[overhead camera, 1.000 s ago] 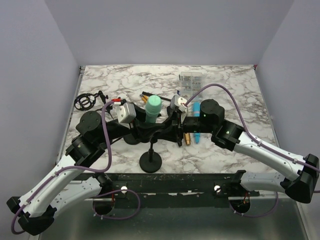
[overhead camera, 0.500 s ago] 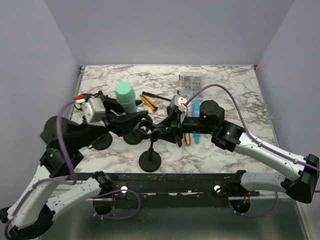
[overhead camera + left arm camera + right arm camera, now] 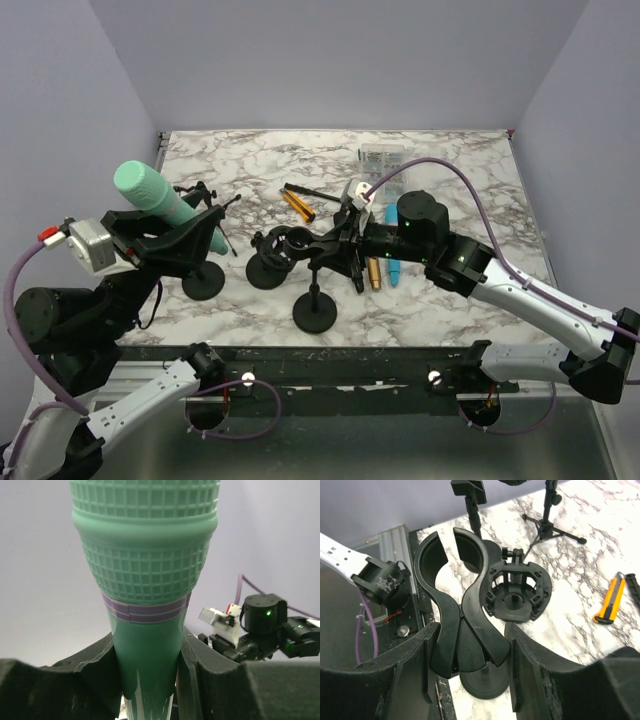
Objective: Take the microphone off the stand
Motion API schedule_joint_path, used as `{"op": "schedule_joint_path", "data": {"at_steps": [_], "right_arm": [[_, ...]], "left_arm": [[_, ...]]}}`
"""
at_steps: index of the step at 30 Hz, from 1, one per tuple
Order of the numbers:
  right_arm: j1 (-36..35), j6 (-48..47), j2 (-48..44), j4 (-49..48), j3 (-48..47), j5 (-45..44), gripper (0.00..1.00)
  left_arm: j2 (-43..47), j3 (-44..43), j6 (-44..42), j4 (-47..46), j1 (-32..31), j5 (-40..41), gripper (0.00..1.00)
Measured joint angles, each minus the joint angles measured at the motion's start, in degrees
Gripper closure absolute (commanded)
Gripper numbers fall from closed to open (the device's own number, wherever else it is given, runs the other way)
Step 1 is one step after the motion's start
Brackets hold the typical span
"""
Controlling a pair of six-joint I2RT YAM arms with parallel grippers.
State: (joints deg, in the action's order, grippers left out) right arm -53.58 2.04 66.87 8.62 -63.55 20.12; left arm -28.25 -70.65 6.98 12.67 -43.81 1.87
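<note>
Microphone [image 3: 165,205] and stand [image 3: 315,312] are well apart above a marble table [image 3: 450,170], which fills the middle of the top view. The left arm [image 3: 60,325] rises high at the table's left edge, and the right arm [image 3: 520,295] reaches in low from the right.

The left gripper [image 3: 205,232] is clamped on the mint-green microphone's handle. In the left wrist view both fingers [image 3: 95,675] press its tapering body, with the meshed head above them (a purple band runs under the mesh). It hangs in the air over the left side of the table, tilted, head up and to the left.

The right gripper [image 3: 335,250] is at the stand's clip [image 3: 465,595]. Its fingers [image 3: 415,670] closely flank the clip's foot on both sides; whether they press it or stand just apart I cannot tell. The stand is black and upright on a round base near the front edge, its clip's two curved prongs spread.

Just beyond it sits a shock mount [image 3: 517,592] on its own round base. Another round-based stand [image 3: 203,283] is below the left gripper, and a small tripod [image 3: 550,525] is further back.

Smaller things: a clear box [image 3: 383,158] toward the back, a blue tube [image 3: 392,270] and a gold one [image 3: 373,275] under the right arm, and an orange knife [image 3: 297,205]
</note>
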Motion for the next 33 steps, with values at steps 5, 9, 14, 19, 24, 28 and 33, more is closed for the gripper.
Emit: {"op": "schedule_joint_path", "data": {"at_steps": [5, 9, 14, 19, 24, 28, 33], "right_arm": [[0.0, -0.7, 1.3, 3.2, -2.5, -1.0, 0.89], [-0.2, -0.7, 1.6, 3.0, -2.6, -1.0, 0.52], [-0.4, 0.2, 1.5, 3.1, -2.6, -1.4, 0.04], [-0.5, 2.6, -0.4, 4.5, -2.6, -4.9, 0.00], [-0.5, 7.2, -3.1, 6.1, -5.3, -7.3, 0.00], [-0.5, 11.9, -3.5, 6.0, -9.2, -6.8, 0.00], [-0.5, 20.5, -3.7, 1.0, -9.4, -0.5, 0.03]], "left_arm": [[0.1, 2.4, 1.0, 1.4, 0.0, 2.4, 1.00], [0.1, 2.8, 1.8, 2.1, 0.0, 2.4, 1.00], [-1.1, 1.8, 3.7, 3.4, 0.0, -0.1, 1.00], [-5.2, -0.7, 6.9, 5.2, 0.0, -2.6, 1.00], [-10.1, -2.7, 13.0, 7.0, 0.0, -4.3, 1.00], [-12.2, -2.4, 18.9, 5.7, 0.1, -7.3, 1.00], [-13.6, -0.8, 26.4, 0.8, 0.1, -10.1, 1.00]]}}
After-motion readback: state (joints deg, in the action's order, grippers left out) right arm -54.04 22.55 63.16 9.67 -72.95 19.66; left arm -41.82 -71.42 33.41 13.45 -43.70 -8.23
